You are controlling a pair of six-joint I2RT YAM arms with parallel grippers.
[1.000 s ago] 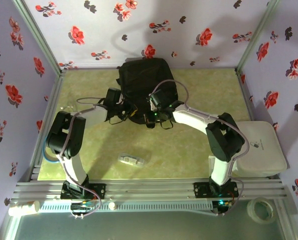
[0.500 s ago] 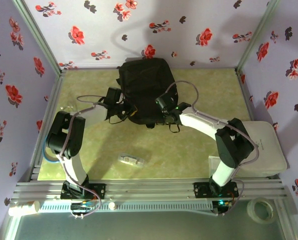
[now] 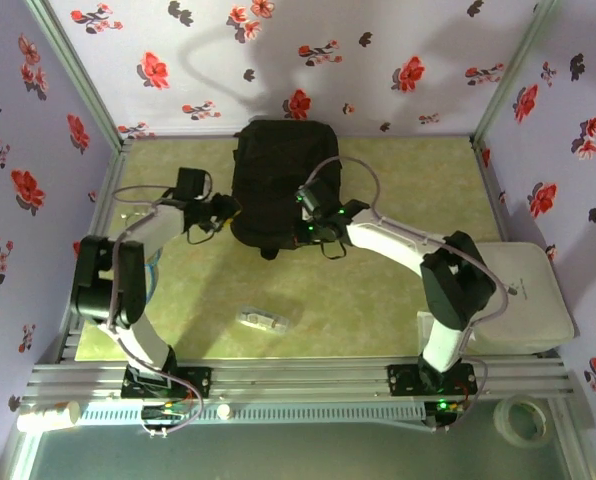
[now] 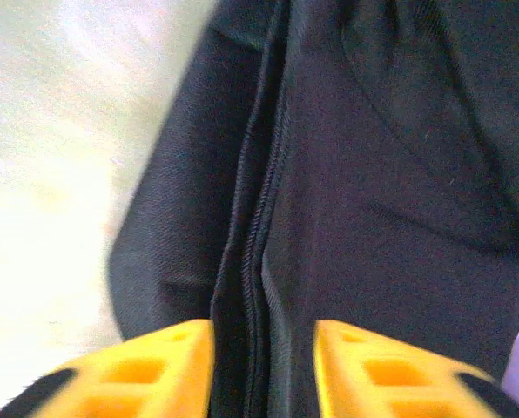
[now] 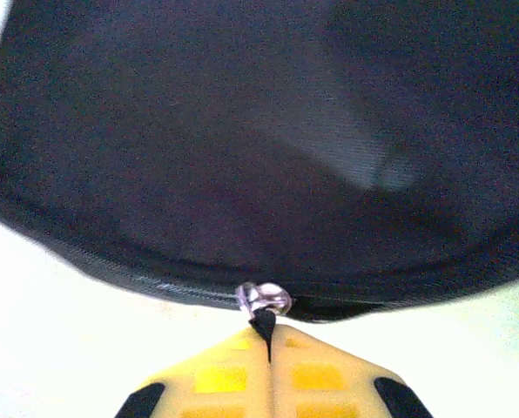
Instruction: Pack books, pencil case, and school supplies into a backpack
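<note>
Since a second ago the left arm has swung outward toward the left wall, and its left gripper [image 3: 221, 207] now sits just off the left edge of the backpack [image 3: 278, 170], its yellow fingers [image 4: 142, 370] parted with the bag's dark zip seam [image 4: 252, 226] running up between them and nothing caught in them. Meanwhile the right gripper [image 3: 311, 232] has come back to the near edge of the backpack after drifting rightward half a second ago; in the right wrist view its two yellow fingers [image 5: 220, 374] are pressed together on a small black tab hanging from the silver zip pull [image 5: 262, 299] (the tab itself is little more than a dark sliver at the fingertips). That pull sits on the closed zip line along the bag's lower rim. The backpack lies flat at the far middle of the green table [image 3: 398, 290], against the floral back wall. Nearer the arms, well apart from the bag and from both grippers, the pencil case [image 3: 263, 320] lies alone on the tabletop, a small whitish oblong with dark contents.
</note>
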